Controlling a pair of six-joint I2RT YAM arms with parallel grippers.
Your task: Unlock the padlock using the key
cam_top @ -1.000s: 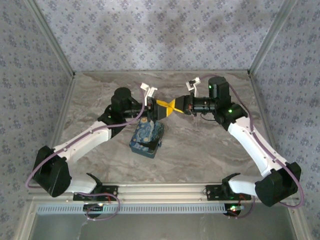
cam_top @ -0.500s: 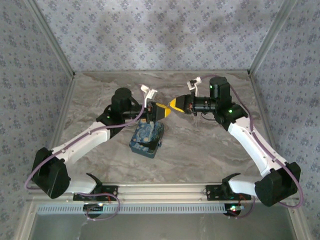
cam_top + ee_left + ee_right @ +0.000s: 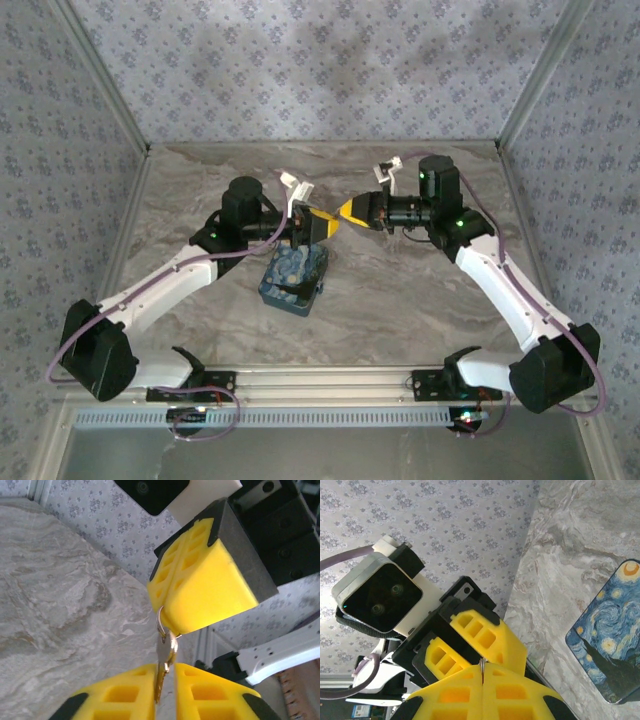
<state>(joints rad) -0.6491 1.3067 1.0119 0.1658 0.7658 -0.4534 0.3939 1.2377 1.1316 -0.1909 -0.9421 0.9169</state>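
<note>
Since the two yellow tips were pressed together a second ago, they have drawn a little apart, and the left claw (image 3: 330,223) has narrowed its jaws; we read that as a handover or re-grip of the key (image 3: 162,672), not yet any work on the lock; the task seems early, with the insertion still to come.

As things stand, the key hangs in mid-air between the claws, above the table (image 3: 420,300) and just beyond the tin (image 3: 293,278); the left claw has the blade between part-open pads, though we judge from a narrow gap that it is not yet pinched; the right claw (image 3: 344,212) is fully closed, with the ring (image 3: 160,623) coming out from under its pad.

From above we see both arms reaching in, tip to tip and slightly apart, and the tin lying near the left claw; the key is too small to make out there.

The left wrist view gives what the top lacks: the blade running down between the lower pads, the ring above it, and the right claw's yellow block close overhead.

The right wrist view adds a thin sliver of metal at the seam of its own closed pads, the left wrist's camera facing it, and the tin's painted lid down on the table.
</note>
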